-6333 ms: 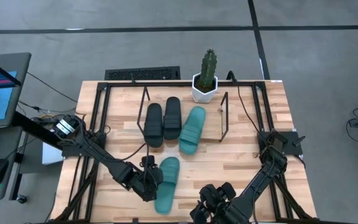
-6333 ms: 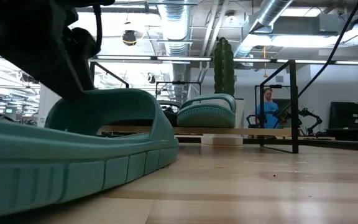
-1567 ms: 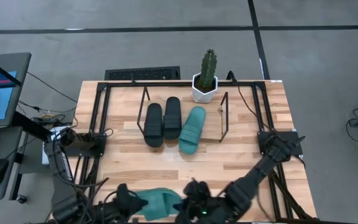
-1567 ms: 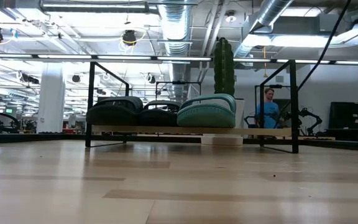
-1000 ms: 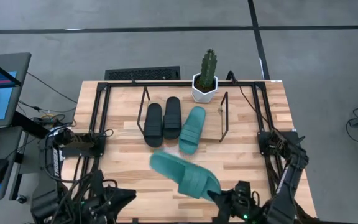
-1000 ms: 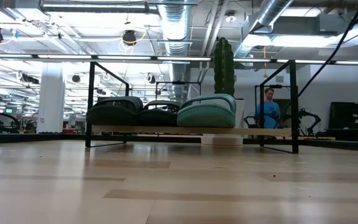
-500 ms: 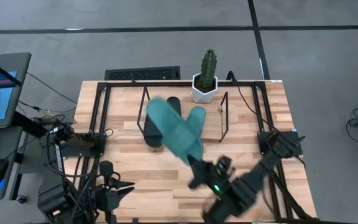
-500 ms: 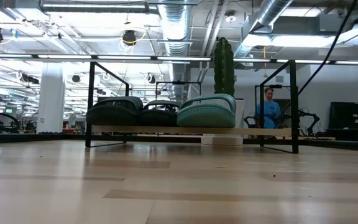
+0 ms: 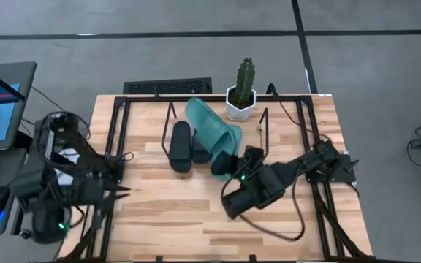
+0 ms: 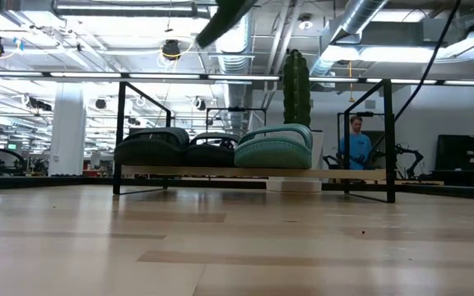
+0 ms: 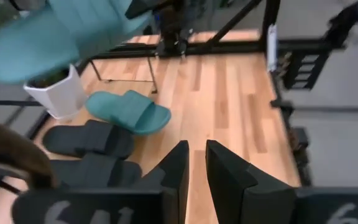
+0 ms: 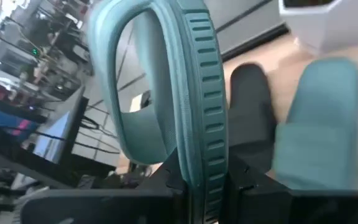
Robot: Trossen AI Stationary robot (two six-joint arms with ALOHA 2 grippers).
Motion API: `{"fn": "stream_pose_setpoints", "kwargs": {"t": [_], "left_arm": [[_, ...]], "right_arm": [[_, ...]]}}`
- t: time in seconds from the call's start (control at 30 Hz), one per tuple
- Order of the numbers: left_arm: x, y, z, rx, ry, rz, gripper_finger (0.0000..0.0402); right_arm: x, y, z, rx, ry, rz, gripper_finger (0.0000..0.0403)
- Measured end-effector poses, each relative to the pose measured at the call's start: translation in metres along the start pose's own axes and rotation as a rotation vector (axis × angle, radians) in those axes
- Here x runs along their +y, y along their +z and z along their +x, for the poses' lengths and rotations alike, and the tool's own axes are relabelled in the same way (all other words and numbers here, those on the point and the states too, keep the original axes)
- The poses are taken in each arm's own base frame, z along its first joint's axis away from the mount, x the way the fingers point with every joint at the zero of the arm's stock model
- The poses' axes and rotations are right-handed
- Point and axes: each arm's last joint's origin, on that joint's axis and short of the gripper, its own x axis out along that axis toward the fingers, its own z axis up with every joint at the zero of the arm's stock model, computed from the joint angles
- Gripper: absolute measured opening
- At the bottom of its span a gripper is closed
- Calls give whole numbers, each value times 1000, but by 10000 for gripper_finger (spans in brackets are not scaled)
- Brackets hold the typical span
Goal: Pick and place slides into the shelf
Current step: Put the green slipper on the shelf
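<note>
Wooden table (image 9: 283, 131), right gripper (image 9: 229, 162) clamped on teal slide (image 9: 209, 125) above shelf (image 9: 263, 139)

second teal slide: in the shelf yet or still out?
Out. The right hand grips the second teal slide by its edge, in the air above the shelf.

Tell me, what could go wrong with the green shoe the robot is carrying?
The right gripper pinches only the edge of the teal slide, so it might slip and fall. It hangs above the black slides and the other teal one in the shelf, so it might land on them or bump the cactus pot.
</note>
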Motion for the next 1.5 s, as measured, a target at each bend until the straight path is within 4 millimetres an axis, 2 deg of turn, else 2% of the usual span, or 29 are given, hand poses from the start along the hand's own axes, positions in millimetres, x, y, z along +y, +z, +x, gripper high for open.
{"fn": "stream_pose_setpoints", "kwargs": {"t": [0.17,0.33,0.43,0.57,0.77,0.97,1.37,1.5], "left_arm": [[21,-15,-5,-38,-67,-82,43],[33,-24,-2,-59,-50,-74,43],[38,-22,1,-86,-17,-64,43],[46,-18,6,-118,42,-54,43],[60,-14,15,-104,141,-43,43],[70,-11,16,-99,162,-39,43],[81,-10,10,-57,116,-12,43],[81,-10,10,-31,101,15,43]], "right_arm": [[-10,37,-3,-13,-11,-4,30],[-37,74,0,-12,-68,19,30],[-54,91,2,12,-115,11,30],[-77,107,2,53,-169,-14,30],[-106,119,-2,92,-197,-44,30],[-113,114,-4,129,-212,-67,30],[-107,60,7,230,-363,-137,30],[-100,56,16,211,-384,-129,30]]}}
